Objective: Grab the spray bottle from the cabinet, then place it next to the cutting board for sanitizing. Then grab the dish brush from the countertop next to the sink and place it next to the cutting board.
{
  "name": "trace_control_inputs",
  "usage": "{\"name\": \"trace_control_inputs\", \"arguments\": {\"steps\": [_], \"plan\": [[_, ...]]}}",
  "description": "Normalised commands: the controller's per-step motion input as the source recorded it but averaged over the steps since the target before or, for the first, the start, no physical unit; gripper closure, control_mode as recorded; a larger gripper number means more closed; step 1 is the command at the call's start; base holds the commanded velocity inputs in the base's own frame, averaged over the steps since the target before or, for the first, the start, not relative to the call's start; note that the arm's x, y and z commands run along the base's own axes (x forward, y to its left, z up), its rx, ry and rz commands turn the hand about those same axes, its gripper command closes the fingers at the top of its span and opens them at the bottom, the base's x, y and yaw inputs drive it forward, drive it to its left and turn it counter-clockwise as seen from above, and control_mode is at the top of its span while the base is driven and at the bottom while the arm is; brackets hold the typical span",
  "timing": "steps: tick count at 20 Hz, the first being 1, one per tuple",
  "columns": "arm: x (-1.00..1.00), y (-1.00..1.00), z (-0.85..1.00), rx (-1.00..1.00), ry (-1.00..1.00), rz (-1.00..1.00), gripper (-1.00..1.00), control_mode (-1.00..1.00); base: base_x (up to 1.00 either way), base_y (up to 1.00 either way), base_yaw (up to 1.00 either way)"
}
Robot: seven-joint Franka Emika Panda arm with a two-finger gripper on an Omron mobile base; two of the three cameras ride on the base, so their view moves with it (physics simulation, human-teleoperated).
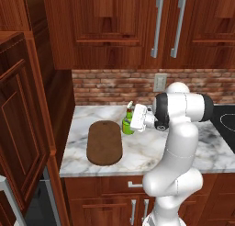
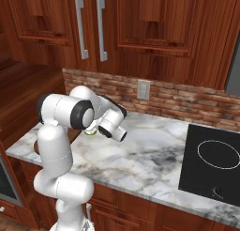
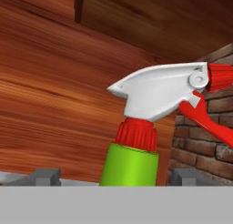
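In the left base view, working left to right: the dark brown oblong wooden cutting board (image 1: 104, 143) is lying flat on the white-grey veined marble countertop (image 1: 147, 151), its long axis running from the front edge toward the red brick backsplash (image 1: 114, 86). Just right of its far end, the lime-green round-bodied spray bottle (image 1: 128, 123) is standing upright, long axis vertical, near the board. I cannot tell whether its base is touching the marble. My white arm is bending forward at the elbow, forearm roughly level, and my gripper (image 1: 133, 119) is reaching leftward at the bottle.

In the hand view, the bottle (image 3: 132, 164) is sitting between my two grey fingertips (image 3: 44, 176), white trigger nozzle pointing right. I cannot tell whether the fingers are clamping it.
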Motion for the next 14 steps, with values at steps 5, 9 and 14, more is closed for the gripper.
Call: {"name": "trace_control_inputs", "arguments": {"steps": [5,9,14], "plan": [[0.0,-0.05,0.0,0.0,0.0,0.0,-1.0,-1.0,0.0,0.0,0.0],[0.0,-0.4,0.0,0.03,0.0,-0.01,-1.0,-1.0,0.0,0.0,0.0],[0.0,-0.75,0.0,0.11,0.0,0.0,-1.0,-1.0,0.0,0.0,0.0]]}}
